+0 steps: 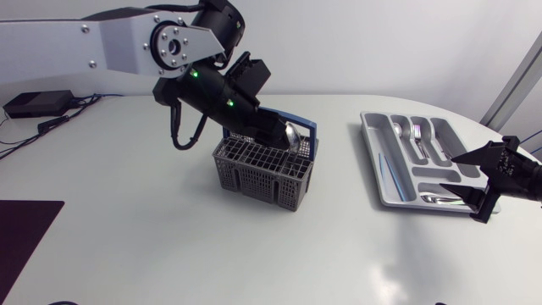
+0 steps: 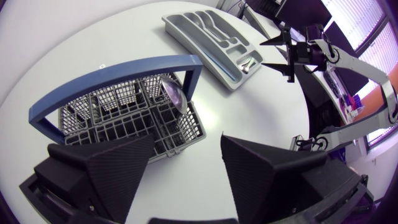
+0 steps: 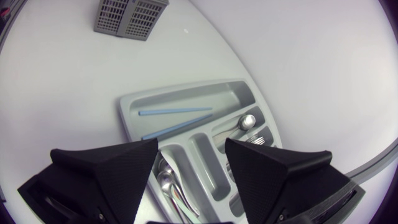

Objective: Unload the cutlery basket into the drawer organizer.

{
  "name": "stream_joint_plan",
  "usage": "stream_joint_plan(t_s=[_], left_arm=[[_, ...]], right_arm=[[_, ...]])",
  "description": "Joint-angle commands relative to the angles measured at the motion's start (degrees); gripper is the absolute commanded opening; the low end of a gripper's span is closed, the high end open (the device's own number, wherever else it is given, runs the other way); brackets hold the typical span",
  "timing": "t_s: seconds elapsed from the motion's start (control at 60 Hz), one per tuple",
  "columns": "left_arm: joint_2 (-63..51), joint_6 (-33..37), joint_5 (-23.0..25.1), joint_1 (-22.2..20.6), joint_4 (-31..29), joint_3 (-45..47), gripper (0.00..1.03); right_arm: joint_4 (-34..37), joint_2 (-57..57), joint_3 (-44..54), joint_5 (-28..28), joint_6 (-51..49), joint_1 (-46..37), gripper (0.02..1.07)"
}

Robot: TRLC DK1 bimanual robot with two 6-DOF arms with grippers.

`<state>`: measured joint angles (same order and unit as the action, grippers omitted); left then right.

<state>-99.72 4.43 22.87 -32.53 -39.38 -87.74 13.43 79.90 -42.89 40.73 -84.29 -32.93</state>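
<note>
The white table (image 1: 127, 254) was the stage, and the left arm (image 1: 110, 42) stretched in across it to the centre. Out at the right lay the drawer organizer (image 1: 375, 165), cutlery in its slots. The right gripper (image 3: 191, 144) hovered over its near end, claw spread, holding nothing. In the middle sat the cutlery basket (image 1: 262, 174), and over it hung the left gripper (image 2: 188, 140), fingers splayed wide, pinching nothing. The danger, I'd say: the spoon (image 2: 173, 93) leaned on the basket's blue handle (image 2: 112, 73), so a closing finger could snag that arch or the mesh and drag the light basket up or over. The spoon stood in the basket's far right part, long axis near upright, bowl up, tipped toward the arch.
</note>
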Motion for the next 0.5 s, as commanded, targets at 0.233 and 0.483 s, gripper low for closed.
stream_joint_plan(t_s=[0.233, 0.483], left_arm=[[-3.5, -7.2, 2.4, 0.7, 9.5, 0.4, 0.89], [-5.7, -8.9, 2.4, 0.6, 12.6, 0.3, 0.78]], right_arm=[[4.2, -12.5, 6.2, 2.2, 17.6, 6.1, 0.86], [4.9, -25.6, 12.9, 1.0, 27.5, 14.6, 0.86]])
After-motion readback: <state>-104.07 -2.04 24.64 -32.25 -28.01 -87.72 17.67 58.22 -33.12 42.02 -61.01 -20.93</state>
